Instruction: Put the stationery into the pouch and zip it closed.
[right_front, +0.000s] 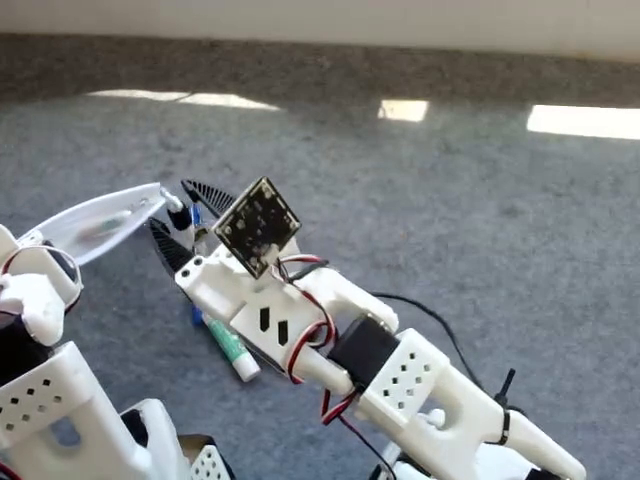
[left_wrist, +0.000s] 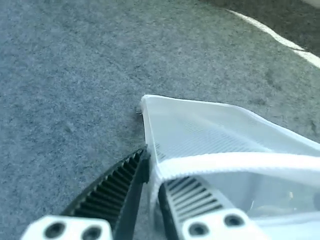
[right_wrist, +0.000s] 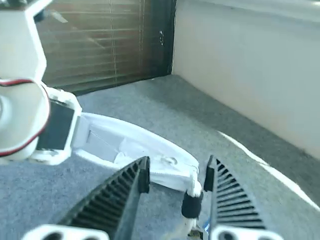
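Note:
A translucent white pouch (left_wrist: 215, 135) hangs above the grey carpet, and my left gripper (left_wrist: 152, 169) is shut on its edge. In the high view the pouch (right_front: 100, 222) sticks out from the left arm (right_front: 40, 290) toward the middle. My right gripper (right_front: 170, 206) stands at the pouch's mouth with its black fingers (right_wrist: 125, 192) apart. A white strap with a black band hangs between them, close to one finger, its end at the pouch (right_wrist: 130, 145); a blue pen lies on the carpet below. A green and white marker (right_front: 228, 346) lies on the carpet under the right arm.
Grey carpet (right_front: 470, 220) spreads out beyond and to the right of the arms. A black cable (right_front: 440, 325) trails beside the right arm. A pale wall (right_wrist: 260, 65) and a window blind (right_wrist: 100, 40) stand behind the pouch in the right wrist view.

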